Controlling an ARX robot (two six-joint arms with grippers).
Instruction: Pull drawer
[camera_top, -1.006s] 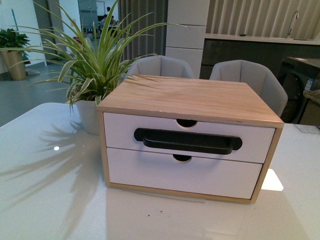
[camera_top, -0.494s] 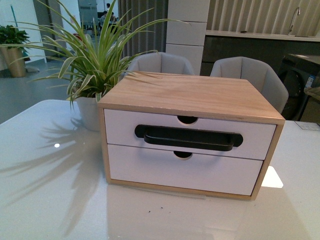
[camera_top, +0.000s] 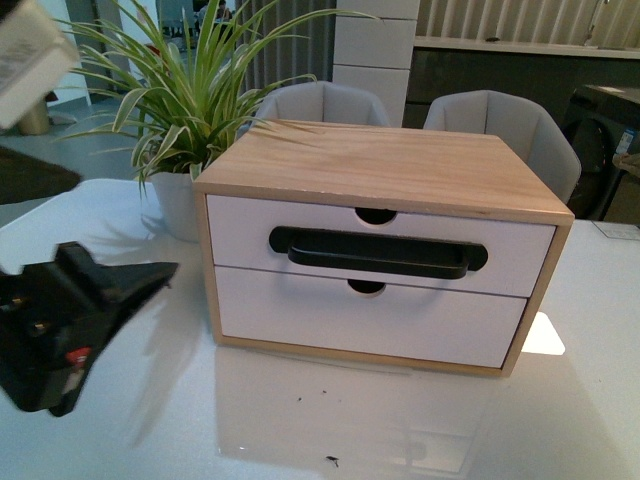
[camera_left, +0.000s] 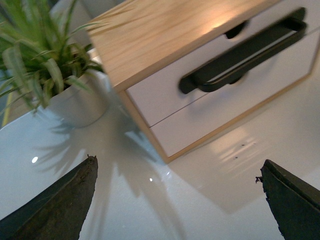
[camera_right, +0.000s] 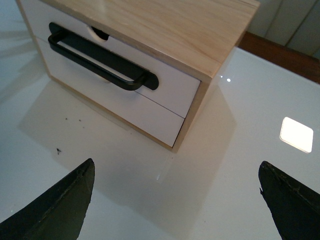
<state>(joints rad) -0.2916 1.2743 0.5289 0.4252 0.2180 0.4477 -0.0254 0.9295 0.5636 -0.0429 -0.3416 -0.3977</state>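
A light wood cabinet (camera_top: 390, 175) stands on the white table (camera_top: 330, 430). Its upper drawer (camera_top: 240, 245) has a white front, a half-round notch and a long black bar handle (camera_top: 378, 253), and it sits flush in the cabinet. My left gripper (camera_left: 177, 166) is open over bare table, short of the cabinet's left front corner; its wrist view shows the drawer (camera_left: 160, 95) and handle (camera_left: 240, 55). The left arm (camera_top: 60, 330) shows blurred at the left edge. My right gripper (camera_right: 176, 165) is open over the table off the right front corner, with the handle (camera_right: 95, 57) ahead.
Under the handled drawer is a plain white drawer front (camera_top: 360, 325) with only a notch. A potted plant (camera_top: 180, 120) stands close to the cabinet's left side. Two grey chairs (camera_top: 510, 125) are behind the table.
My left arm has come into the front view from the left. The cabinet has shifted slightly in the picture. The drawer has stayed shut.
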